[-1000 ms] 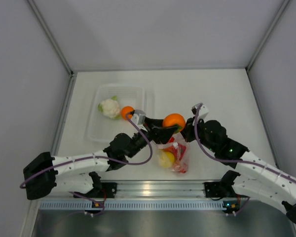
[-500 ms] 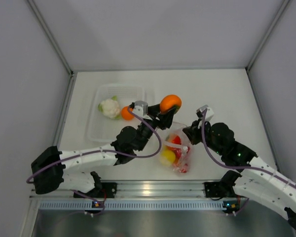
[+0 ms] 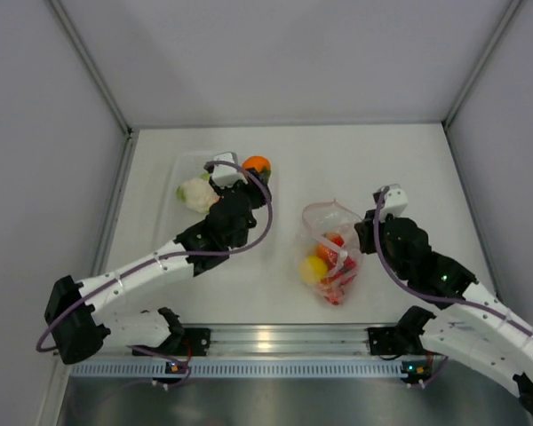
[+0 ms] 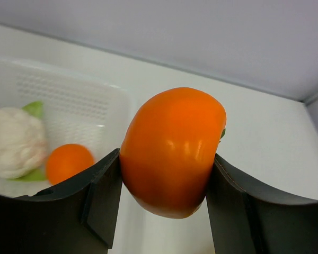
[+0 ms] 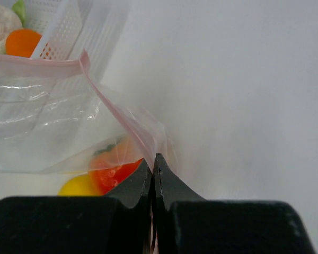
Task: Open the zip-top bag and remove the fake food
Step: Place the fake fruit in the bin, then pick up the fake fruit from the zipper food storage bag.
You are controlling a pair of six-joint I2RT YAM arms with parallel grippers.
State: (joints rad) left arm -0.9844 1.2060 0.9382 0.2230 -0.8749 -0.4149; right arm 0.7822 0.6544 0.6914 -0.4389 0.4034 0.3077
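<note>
My left gripper [image 3: 254, 170] is shut on an orange persimmon [image 4: 172, 151] and holds it above the right back part of the clear tray [image 3: 171, 232]. In the tray lie a white cauliflower [image 4: 13, 143] and a small orange [image 4: 69, 163]. The zip-top bag [image 3: 330, 257] lies on the table to the right, its mouth with the pink zip strip [image 5: 42, 66] gaping. A yellow lemon [image 3: 314, 268] and red fake food [image 5: 114, 169] are inside it. My right gripper [image 5: 154, 157] is shut on the bag's edge at the mouth's right side.
Grey walls stand around the white table on the left, back and right. The metal rail [image 3: 266, 339] with both arm bases runs along the near edge. The left forearm [image 3: 151, 266] crosses the tray's near corner.
My left arm has carried the persimmon from above the bag back and left to the tray. The right gripper and the bag have shifted a little to the right.
</note>
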